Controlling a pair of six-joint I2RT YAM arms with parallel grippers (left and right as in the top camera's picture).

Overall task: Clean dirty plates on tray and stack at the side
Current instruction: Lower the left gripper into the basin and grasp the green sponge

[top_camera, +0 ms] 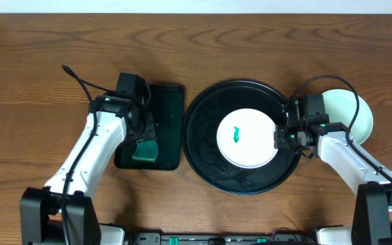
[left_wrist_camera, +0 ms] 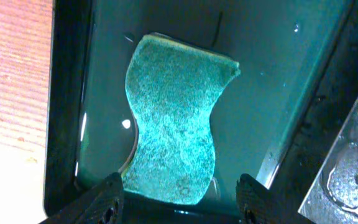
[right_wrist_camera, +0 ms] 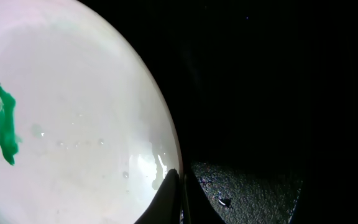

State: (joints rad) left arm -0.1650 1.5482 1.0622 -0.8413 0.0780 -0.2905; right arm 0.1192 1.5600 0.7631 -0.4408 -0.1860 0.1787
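Teal wavy sponge (left_wrist_camera: pixel 173 124) under open left end effector (left_wrist_camera: pixel 179 202), right end effector (right_wrist_camera: pixel 179 183) closed at white plate (right_wrist_camera: pixel 73 93) rim

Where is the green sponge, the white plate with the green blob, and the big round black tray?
Green wavy sponge (left_wrist_camera: pixel 176 118): left wrist view, middle of its top face.
White round plate (top_camera: pixel 256 148): overhead view, clean part right of centre.
Large round glossy black tray (top_camera: pixel 199 136): overhead view, bare left side.
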